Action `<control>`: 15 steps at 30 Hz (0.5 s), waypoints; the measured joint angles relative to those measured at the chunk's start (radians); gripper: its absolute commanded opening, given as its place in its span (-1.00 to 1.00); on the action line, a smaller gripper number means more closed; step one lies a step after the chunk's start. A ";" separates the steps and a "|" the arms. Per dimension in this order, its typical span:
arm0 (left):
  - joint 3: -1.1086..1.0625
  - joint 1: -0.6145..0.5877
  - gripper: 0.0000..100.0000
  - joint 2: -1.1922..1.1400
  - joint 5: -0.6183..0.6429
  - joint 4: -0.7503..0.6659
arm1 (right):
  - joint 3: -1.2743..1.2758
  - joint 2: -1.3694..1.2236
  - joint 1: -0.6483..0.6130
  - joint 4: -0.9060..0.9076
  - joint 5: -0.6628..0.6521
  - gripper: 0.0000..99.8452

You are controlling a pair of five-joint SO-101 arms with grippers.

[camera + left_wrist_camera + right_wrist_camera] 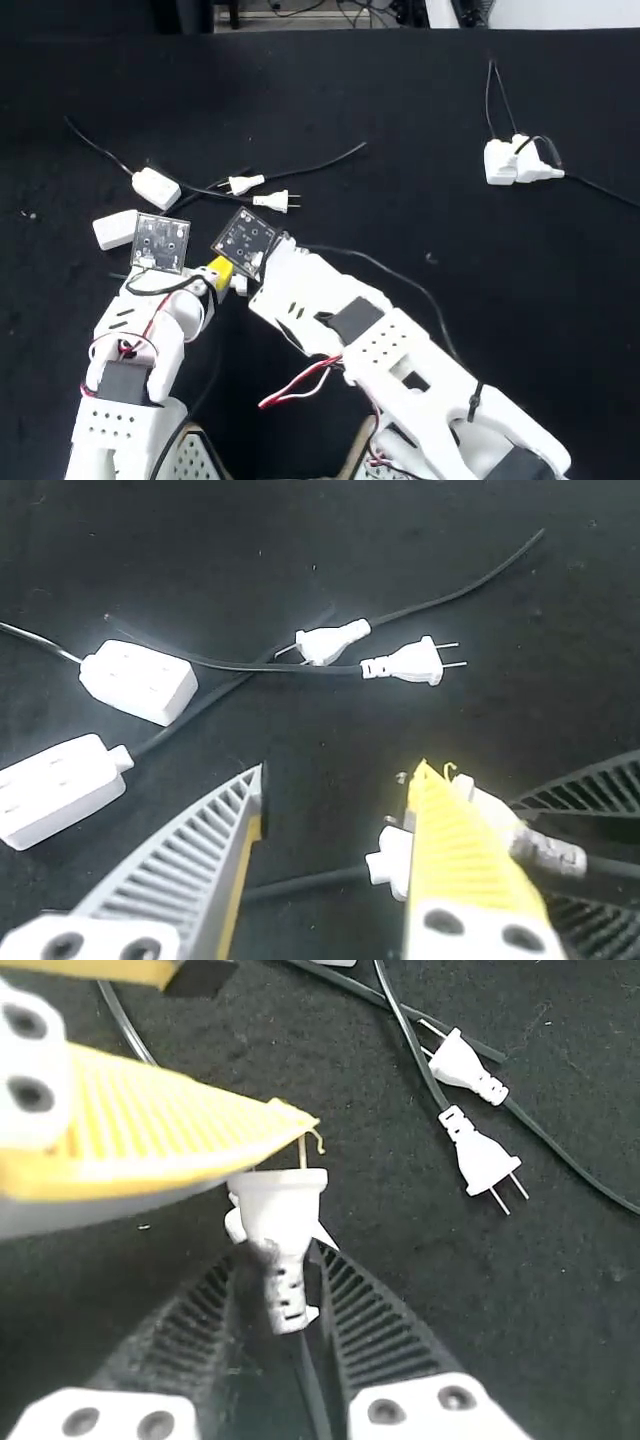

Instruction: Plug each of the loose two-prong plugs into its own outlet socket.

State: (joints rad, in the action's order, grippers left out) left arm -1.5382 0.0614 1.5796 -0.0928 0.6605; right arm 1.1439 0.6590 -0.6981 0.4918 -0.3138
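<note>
The right gripper point(280, 1270) clamps a white plug point(277, 1200) by its ribbed neck, face outward, seemingly for insertion, the left gripper point(338, 778) spread wide alongside, an outlet socket point(155, 187) at ten o'clock.

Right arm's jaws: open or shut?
Shut on the small white plastic plug: the right gripper has its black ribbed jaws pressed against both sides of it.

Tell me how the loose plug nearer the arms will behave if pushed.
Likely light and flat-sided: the plug should slide or pivot, not roll. Its thin cord looks floppy and passes the other plug, so it may tug that.
</note>
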 measured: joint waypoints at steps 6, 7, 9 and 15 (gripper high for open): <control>-0.005 0.000 -0.53 0.002 -0.005 0.000 | 0.000 0.000 0.000 0.000 0.005 -0.98; -0.005 0.000 -0.53 0.002 -0.005 0.000 | 0.000 0.000 0.000 0.000 0.005 -0.98; -0.005 0.000 -0.53 0.002 -0.005 0.000 | 0.000 0.000 0.000 0.000 0.005 -0.98; -0.005 -0.002 -0.53 0.002 -0.006 0.000 | 0.000 0.000 -0.003 0.000 0.089 -0.98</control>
State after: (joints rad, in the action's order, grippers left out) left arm -1.5428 0.0598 1.5812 -0.0990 0.6605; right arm 1.1439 0.6590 -0.7012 0.4918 -0.2248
